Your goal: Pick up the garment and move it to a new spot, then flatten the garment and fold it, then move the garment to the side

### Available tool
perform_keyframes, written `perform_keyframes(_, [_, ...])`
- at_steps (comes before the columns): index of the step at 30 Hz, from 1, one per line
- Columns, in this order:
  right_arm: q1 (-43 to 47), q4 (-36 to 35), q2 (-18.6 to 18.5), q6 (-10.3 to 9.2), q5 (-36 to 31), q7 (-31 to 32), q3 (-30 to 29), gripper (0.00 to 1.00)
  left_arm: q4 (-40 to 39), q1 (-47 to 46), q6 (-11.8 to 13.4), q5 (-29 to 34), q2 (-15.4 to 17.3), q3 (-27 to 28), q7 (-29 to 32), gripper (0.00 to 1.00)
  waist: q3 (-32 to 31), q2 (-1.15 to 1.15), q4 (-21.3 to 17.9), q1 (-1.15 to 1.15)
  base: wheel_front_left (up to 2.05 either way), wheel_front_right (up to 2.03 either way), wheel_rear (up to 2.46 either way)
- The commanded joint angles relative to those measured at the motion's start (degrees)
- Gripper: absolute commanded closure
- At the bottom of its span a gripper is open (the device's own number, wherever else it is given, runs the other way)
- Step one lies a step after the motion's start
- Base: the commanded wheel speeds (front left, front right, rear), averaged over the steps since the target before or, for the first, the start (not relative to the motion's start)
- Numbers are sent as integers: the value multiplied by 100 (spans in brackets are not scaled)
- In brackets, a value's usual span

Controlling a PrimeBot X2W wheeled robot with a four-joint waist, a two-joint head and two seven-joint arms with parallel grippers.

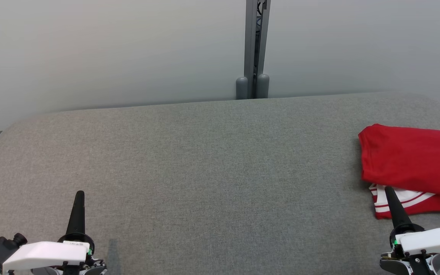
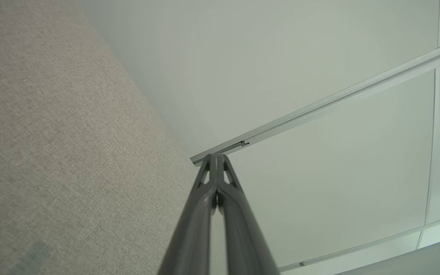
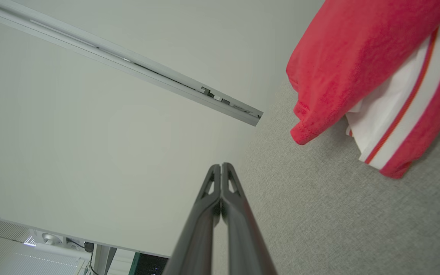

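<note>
Right gripper [image 1: 389,190], pinched closed and empty, is sitting just beside the folded garment [image 1: 411,160]; left gripper [image 1: 79,194], likewise closed, well apart from it; a careless sideways swing could be snagging and unfolding it

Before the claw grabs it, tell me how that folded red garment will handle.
The red garment will probably go floppy: it's soft cloth in loose folded layers, so a one-point lift would likely undo the fold. Pushed, it may bunch rather than slide, since the grey surface is textured fabric.
</note>
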Motion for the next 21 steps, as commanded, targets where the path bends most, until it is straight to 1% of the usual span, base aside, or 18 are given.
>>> perform_keyframes(1, [-134,-72,-21,1,135,32,-42,100,-31,-144,-41,-144,33,44,28,100,5,0,3,0,0,0,0])
perform_keyframes(21, [-161,-119,15,0,1022,288,-215,100,31,-312,-54,-1070,30,100,283,100,83,0,44,0,0,0,0])
